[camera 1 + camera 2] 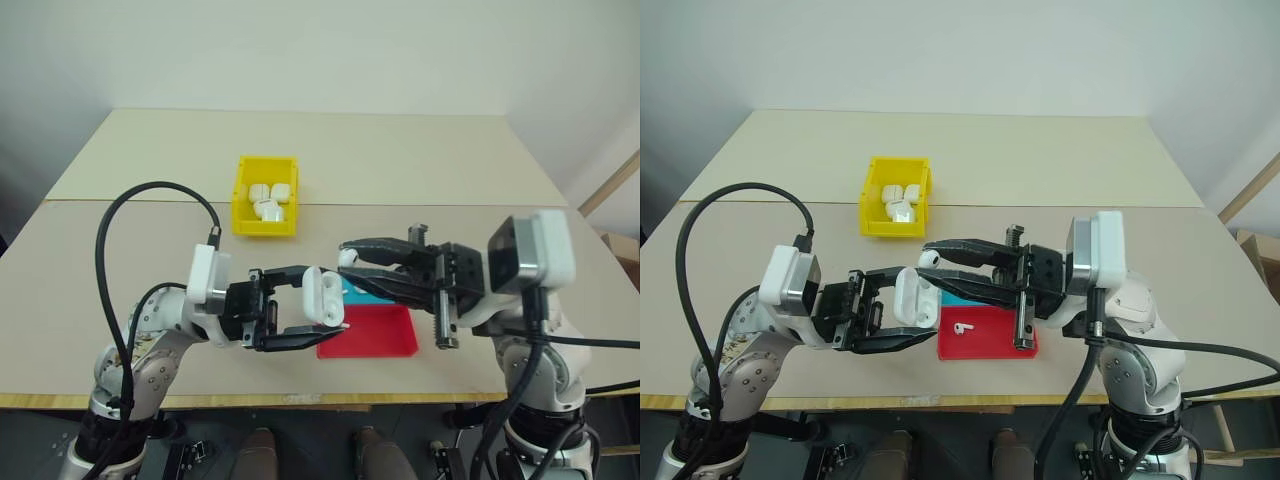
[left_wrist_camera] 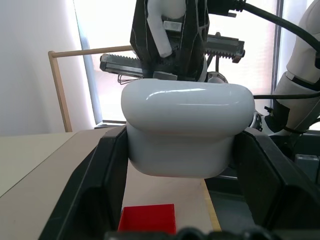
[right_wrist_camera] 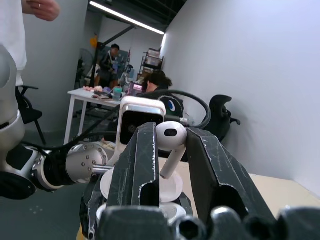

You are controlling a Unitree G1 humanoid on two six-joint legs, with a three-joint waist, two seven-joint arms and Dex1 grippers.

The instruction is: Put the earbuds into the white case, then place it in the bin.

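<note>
Gripping glossy white case mid-air above counter, left pincer clenched on its sides; right pincer pinches earbud just beside. Light, slick, hard-shelled; best held by flat flanks.

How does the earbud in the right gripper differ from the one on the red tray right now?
The earbud in the right gripper is pinched between that gripper's fingers, held in the air just above the open white case; the earbud on the red tray lies loose on the tray's floor, untouched. The held one stands stem-down; the other lies flat. Both are small, glossy white and not yet in the case.
</note>
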